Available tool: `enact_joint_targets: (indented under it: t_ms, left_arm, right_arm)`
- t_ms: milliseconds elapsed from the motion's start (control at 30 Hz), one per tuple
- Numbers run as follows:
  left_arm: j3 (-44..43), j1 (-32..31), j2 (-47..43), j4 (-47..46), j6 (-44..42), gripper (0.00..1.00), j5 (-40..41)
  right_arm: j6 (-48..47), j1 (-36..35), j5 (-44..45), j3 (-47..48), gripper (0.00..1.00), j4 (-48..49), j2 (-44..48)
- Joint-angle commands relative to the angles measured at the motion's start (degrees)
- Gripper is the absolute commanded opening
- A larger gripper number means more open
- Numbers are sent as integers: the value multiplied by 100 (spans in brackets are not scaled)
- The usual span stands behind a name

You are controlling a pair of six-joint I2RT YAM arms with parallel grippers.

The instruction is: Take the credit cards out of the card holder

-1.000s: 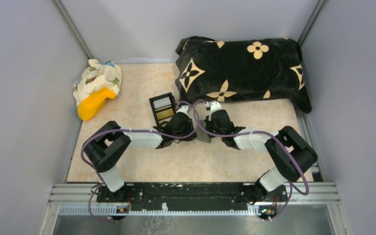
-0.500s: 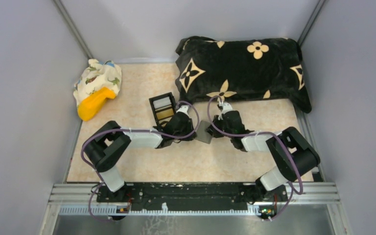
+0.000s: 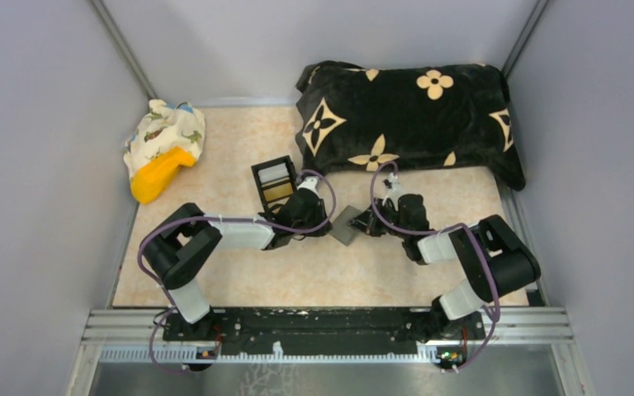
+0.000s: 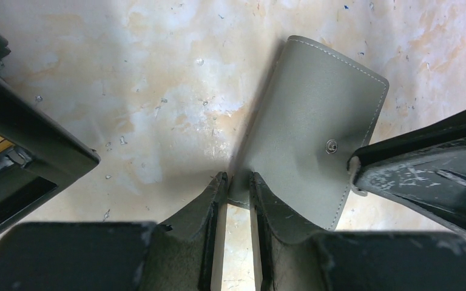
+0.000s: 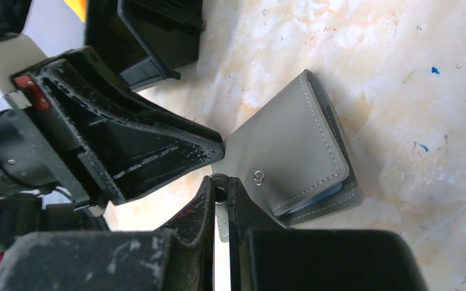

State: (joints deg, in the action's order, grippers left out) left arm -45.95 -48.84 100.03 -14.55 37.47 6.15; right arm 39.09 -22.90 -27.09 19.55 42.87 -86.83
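The grey card holder (image 3: 346,224) lies between my two grippers at the middle of the table. In the left wrist view my left gripper (image 4: 238,183) is shut on the near edge of the card holder (image 4: 315,127). My right gripper (image 5: 221,193) is shut on the snap tab of the card holder (image 5: 291,145), pulling it away from the body. A thin blue edge (image 5: 329,190) shows between the leaves; I cannot tell if it is a card. The credit cards are otherwise hidden. From above, the left gripper (image 3: 330,221) and right gripper (image 3: 367,223) face each other across the holder.
A black box (image 3: 274,181) with gold and silvery compartments stands just left of the left gripper. A black flower-patterned pillow (image 3: 404,115) fills the back right. A patterned cloth with a yellow object (image 3: 161,153) lies at the back left. Grey walls close in both sides.
My right arm has drawn back to the right with the tab in its jaws. More of the holder now shows between the grippers. The left arm has held still.
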Motion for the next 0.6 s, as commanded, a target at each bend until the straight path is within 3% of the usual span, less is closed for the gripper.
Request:
enact_joint_targets:
  t_ms: [0,167,200,267,300,367,500,567]
  left_arm:
    - [46,25,243,451,-91,26,35]
    - [54,25,190,453,-80,26,55]
    - [59,24,188,442,-82,27,66]
    - [64,17,156,431,-82,31,81]
    - [62,25,143,422,-89,32,94]
    - [46,16,116,426,-111,34,109]
    - [13,15,-8,470,-166,36,158]
    - [-12,15,-91,500,-219,45,200]
  right_arm:
    - [475,194,-508,-179,0,1242,101]
    - [-87,198,204,-187,0,237,725]
    - [-195,198,437,-192,8,-8,887]
    - [-376,198,843,-204,43,-546,1216]
    - [-446,196,1028,-198,55,-702,1383]
    - [-608,190,1227,-162,59,-946,1614]
    - [-912,161,1629,53,57,-1529,1817]
    - [-1129,75,1881,248,55,-1946,1791]
